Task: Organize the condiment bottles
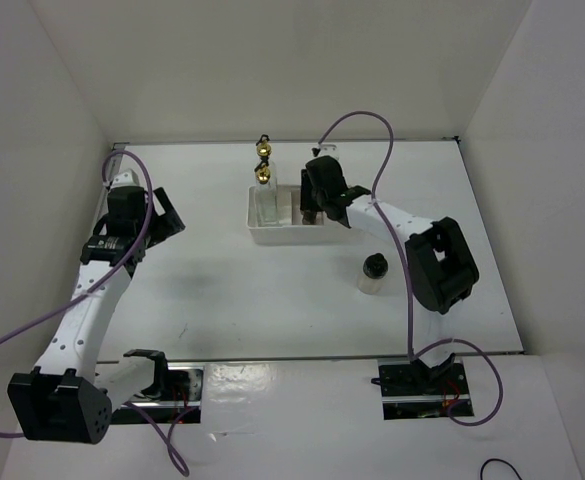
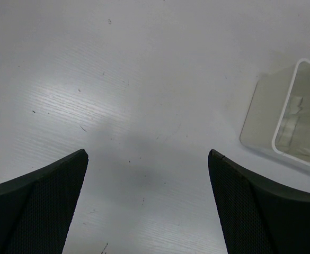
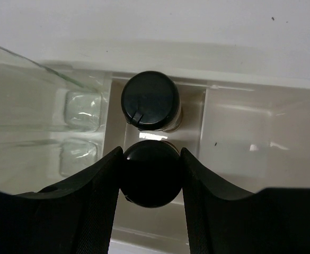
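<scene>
Right gripper (image 3: 151,156) is seen clamped on a small dark jar (image 3: 150,182) in the middle compartment of the white tray (image 3: 250,87), just beside a second black-capped jar (image 3: 150,100). Two tall glass bottles (image 1: 268,195) are held in the left compartment, and their bodies are cut off in the wrist view. A squat pale jar (image 1: 373,272) is set on the table (image 1: 222,290), apart from the tray. Left gripper (image 2: 147,174) is spread open above the table.

White divided tray (image 1: 282,236) (toward the far edge) on a white table (image 1: 252,300)

White table (image 1: 227,300) with divided tray (image 1: 282,237) and squat black-capped jar (image 1: 373,272)
</scene>
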`<state>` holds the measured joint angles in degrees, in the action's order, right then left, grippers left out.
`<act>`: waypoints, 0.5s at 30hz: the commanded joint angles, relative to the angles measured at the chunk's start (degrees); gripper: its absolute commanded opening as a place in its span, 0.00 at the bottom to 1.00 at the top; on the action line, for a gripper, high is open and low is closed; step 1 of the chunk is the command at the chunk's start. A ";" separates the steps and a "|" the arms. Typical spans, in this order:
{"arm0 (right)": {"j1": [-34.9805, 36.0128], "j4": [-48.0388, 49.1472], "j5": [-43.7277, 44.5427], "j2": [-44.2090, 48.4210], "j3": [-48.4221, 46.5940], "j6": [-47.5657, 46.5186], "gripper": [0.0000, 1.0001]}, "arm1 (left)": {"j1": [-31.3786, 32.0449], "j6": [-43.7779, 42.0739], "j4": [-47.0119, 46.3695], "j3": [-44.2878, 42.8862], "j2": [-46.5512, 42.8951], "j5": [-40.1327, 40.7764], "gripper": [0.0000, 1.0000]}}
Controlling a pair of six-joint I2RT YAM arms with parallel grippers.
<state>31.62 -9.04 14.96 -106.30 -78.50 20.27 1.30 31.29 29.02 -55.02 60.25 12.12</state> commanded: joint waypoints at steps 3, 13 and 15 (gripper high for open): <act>0.20 4.20 -0.37 -1.28 -1.48 1.44 0.12 | -0.33 -1.22 -2.30 0.09 0.40 -0.34 1.00; 1.87 -2.11 1.65 -2.86 -3.50 2.49 0.72 | -0.33 -1.23 -2.82 0.09 0.92 -0.34 1.00; 2.48 -3.61 3.93 -1.37 -4.29 3.01 0.81 | -0.33 -1.23 -2.82 0.62 0.92 -0.34 1.00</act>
<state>33.19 -10.39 15.40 -108.49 -79.42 22.06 1.30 31.27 28.27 -54.96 61.12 12.10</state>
